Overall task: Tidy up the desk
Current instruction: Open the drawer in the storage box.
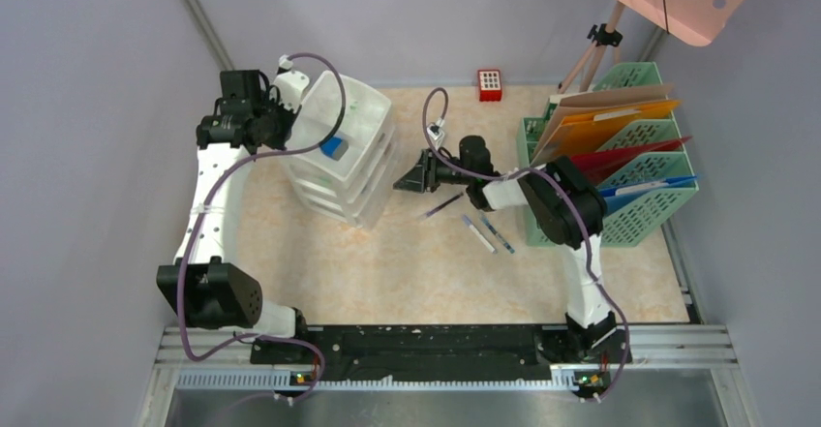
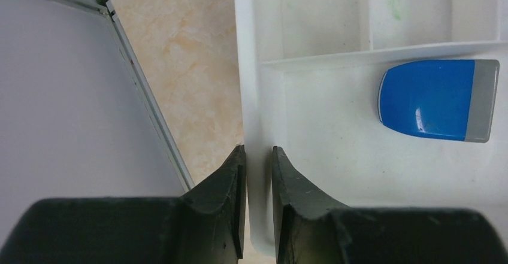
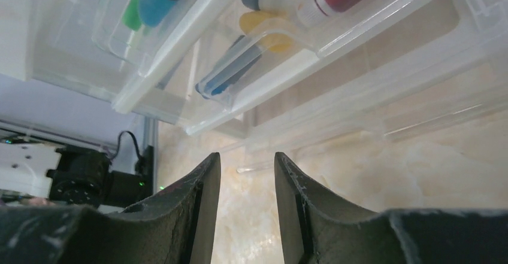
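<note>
Grey panels (image 1: 87, 107) are walling in the beige, marble-mottled desk (image 1: 407, 282), which is stretching from the black rail by the arm bases to the back wall. On its left half a white plastic drawer unit (image 1: 360, 127) is standing. Along the right wall a green mesh file rack (image 1: 644, 214) is holding coloured folders, and a small red block (image 1: 490, 84) is sitting near the back wall.

The left gripper (image 2: 257, 156) is pinching the side wall of the unit's top tray, fingers narrow with the white wall between them, apparently steadying it. A blue and grey oblong block (image 2: 428, 99) is lying in that tray. The right gripper (image 3: 247, 162) is hovering low in front of the clear drawers, fingers narrowly apart and holding nothing.

A purple pen (image 1: 443, 204), a white pen (image 1: 477, 233) and a blue pen (image 1: 500, 235) are lying loose on the desk between unit and rack. I'd judge the tidying only partly done. The next move is calling for the right arm to draw a drawer open or turn to a pen, closing squarely on a thin barrel that could roll.
</note>
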`<state>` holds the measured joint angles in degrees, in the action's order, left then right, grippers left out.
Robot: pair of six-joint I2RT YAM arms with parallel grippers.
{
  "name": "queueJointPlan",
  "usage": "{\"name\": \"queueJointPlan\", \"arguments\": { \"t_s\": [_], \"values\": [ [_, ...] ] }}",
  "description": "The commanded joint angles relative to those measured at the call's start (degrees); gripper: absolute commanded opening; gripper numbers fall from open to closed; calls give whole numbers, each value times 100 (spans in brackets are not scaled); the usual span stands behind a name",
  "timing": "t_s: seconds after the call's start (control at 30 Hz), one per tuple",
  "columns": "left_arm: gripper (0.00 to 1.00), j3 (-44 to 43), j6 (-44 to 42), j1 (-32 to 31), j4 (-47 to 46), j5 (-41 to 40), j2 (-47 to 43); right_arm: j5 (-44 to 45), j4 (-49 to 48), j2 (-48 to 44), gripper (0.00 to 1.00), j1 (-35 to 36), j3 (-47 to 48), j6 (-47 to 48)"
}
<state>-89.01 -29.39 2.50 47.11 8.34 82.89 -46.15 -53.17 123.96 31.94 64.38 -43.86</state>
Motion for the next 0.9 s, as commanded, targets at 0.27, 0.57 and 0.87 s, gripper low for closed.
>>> {"name": "queueJointPlan", "arguments": {
  "t_s": [0.27,0.57,0.87],
  "values": [
    [0,-522,-1859,41,1090,318,122,337,2822,-1321,38,-51,594,2523],
    [0,-669,-2053,46,1144,337,232,449,3363,-1520,33,40,777,3689],
    [0,-644,-1975,43,1012,300,296,783,3530,-1411,30,300,850,4653]
  ]
}}
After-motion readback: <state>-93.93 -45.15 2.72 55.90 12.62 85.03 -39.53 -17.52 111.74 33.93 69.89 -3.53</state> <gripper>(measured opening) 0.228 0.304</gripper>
